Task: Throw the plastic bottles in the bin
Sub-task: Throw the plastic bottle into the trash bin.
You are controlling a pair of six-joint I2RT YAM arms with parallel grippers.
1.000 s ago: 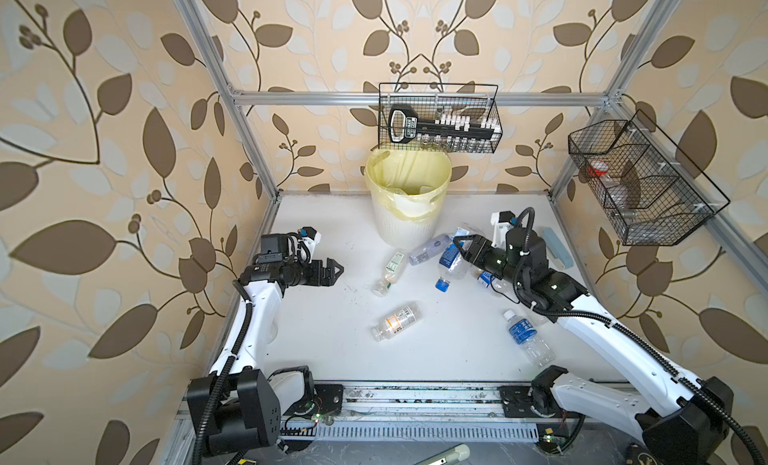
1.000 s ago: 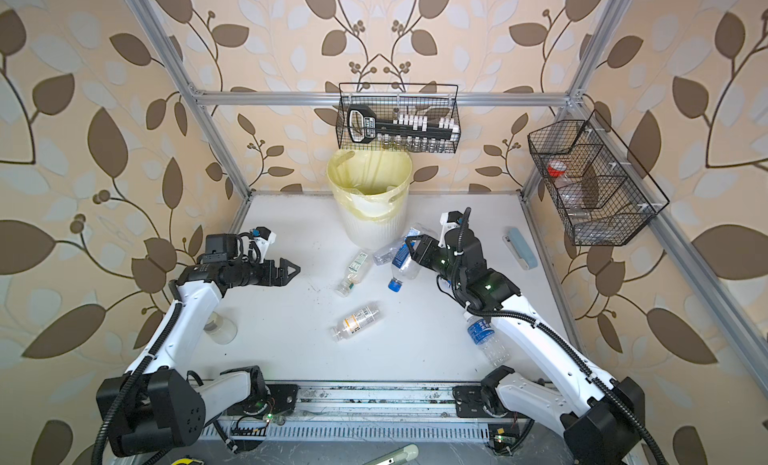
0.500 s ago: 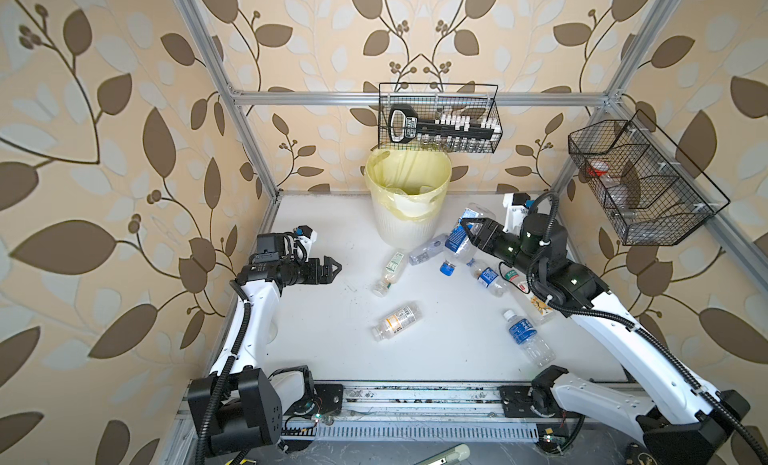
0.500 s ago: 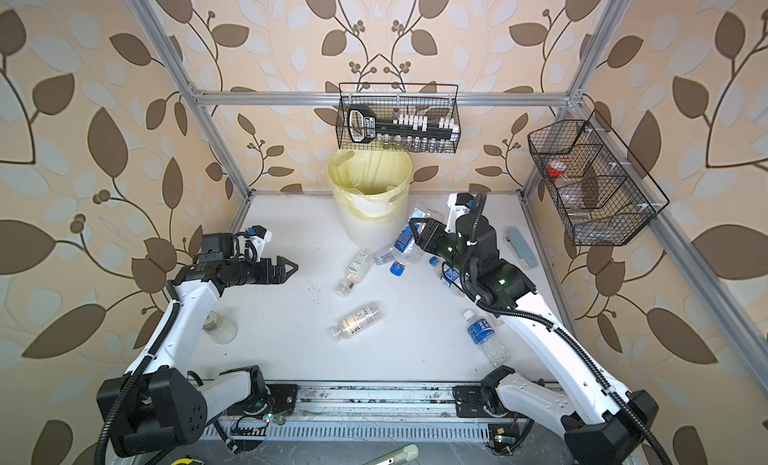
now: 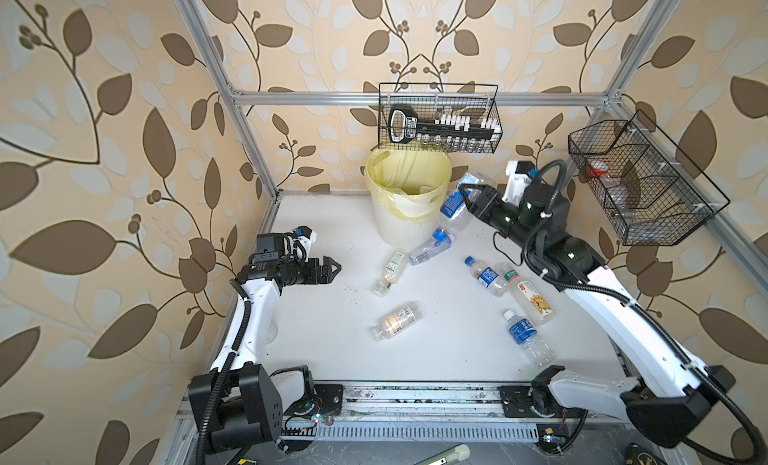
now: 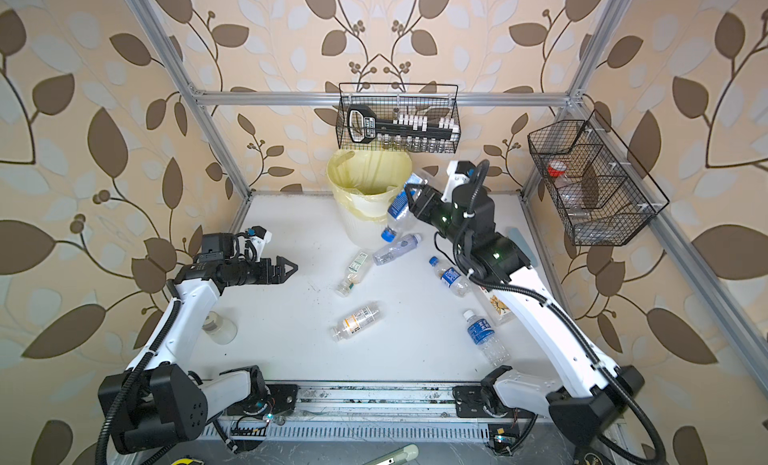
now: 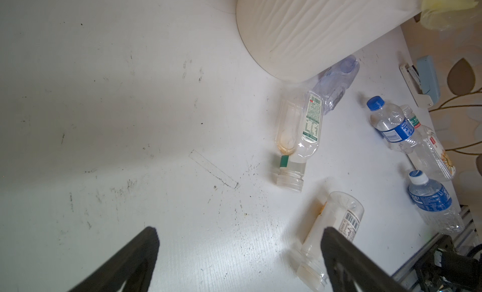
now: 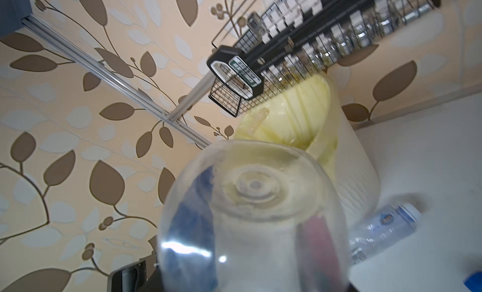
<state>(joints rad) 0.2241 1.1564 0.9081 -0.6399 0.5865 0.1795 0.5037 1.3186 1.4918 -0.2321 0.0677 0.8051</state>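
Grippers first: the right gripper (image 5: 465, 198) is clamped around a blue-labelled bottle (image 5: 452, 205). I see it in both top views raised off the table (image 5: 332, 338), tilted with its blue cap down and its clear base up. That bottle hangs just beside the bin (image 5: 395, 228), against the rim on my right-hand side, not over the opening. From the right wrist I get the bottle's round base filling the view, with the bin's yellow liner (image 8: 300, 116) beyond it. The left gripper (image 5: 332, 269) hovers over bare table with its jaws wide apart and nothing between them. Six other bottles lie on their sides on the table: two near the foot of the bin, one with an orange label (image 5: 397, 319) in the middle, and three toward the right arm.
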